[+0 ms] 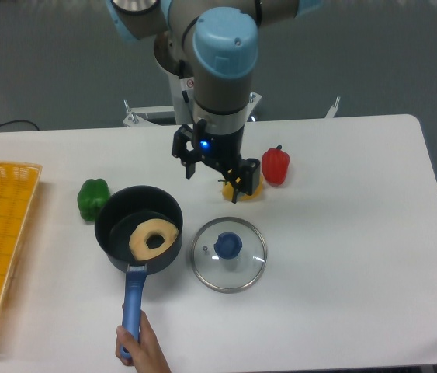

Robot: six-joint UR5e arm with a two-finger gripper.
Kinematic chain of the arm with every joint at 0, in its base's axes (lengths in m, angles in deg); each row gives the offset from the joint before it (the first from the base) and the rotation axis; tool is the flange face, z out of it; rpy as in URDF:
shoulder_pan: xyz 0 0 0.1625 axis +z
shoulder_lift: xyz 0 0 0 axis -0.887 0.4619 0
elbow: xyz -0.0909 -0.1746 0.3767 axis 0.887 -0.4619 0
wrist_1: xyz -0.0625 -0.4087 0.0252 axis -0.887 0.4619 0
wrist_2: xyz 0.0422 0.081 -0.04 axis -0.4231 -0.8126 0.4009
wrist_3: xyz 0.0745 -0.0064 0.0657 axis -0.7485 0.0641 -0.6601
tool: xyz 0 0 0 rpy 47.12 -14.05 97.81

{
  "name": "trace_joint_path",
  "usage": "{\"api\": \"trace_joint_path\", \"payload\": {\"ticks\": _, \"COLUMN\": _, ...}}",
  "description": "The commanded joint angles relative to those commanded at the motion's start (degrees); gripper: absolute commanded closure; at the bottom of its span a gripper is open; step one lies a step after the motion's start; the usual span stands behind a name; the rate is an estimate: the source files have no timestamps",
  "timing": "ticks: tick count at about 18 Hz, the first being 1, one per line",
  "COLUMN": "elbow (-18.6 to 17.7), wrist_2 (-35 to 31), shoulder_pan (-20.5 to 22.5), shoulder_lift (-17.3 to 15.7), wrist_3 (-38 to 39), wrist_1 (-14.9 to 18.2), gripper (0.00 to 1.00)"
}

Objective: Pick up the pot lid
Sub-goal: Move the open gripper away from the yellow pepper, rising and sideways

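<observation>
The pot lid [237, 277] is a round disc of clear glass with a thin, shiny metal rim and a rounded, deep blue knob [227, 245] at its centre. The white desk [358, 295] shows through the glass. It lies flat on the desk, knob up, just beside the black saucepan [111, 220], whose long handle [133, 303] is a brighter blue. The hand [212, 182] is above the desk, apart from the lid, its two fingers spread wide with nothing between them.
</observation>
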Motion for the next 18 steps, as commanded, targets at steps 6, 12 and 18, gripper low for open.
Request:
{"api": "trace_joint_path", "payload": {"ticks": 6, "elbow": -0.88, "wrist_2": 0.09, "shoulder_pan": 4.56, "shoulder_lift": 0.44, "wrist_3": -1.05, "wrist_1": -0.09, "gripper": 0.00}}
{"api": "trace_joint_path", "payload": {"ticks": 12, "elbow": -1.93, "wrist_2": -1.84, "shoulder_pan": 7.38, "shoulder_lift": 1.40, "wrist_3": -1.23, "wrist_1": -0.62, "gripper": 0.00}}
{"api": "trace_joint_path", "payload": {"ticks": 18, "elbow": -2.98, "wrist_2": -1.93, "shoulder_pan": 10.80, "shoulder_lift": 2.90, "wrist_3": -5.35, "wrist_1": -4.83, "gripper": 0.00}}
